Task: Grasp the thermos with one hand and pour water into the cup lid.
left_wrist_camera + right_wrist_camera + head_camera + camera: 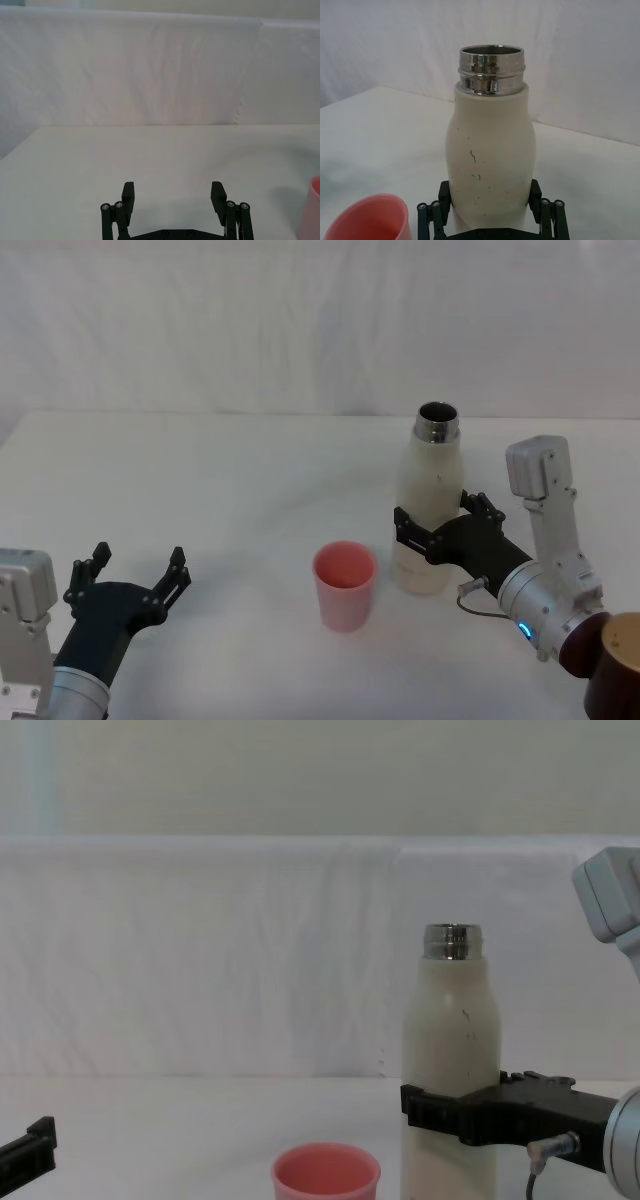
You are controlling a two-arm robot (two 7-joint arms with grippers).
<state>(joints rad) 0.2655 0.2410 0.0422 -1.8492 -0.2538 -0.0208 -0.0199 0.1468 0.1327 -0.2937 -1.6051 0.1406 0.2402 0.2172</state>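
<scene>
the right end effector (432, 530) straddles the lower body of the thermos (430, 502), its jaws seemingly clamped against the sides, though actual contact is hard to confirm. the thermos stands upright on the desk (200, 490), uncapped, low grip leaving the neck free for tipping. the cup lid (345, 585) sits just beside it, mouth up, ready to receive. the left end effector (130, 575) rests spread apart, well clear.

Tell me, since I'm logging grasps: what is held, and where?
The right gripper clasps the tall cream-white steel-necked thermos around its lower body; the left gripper holds nothing.
</scene>
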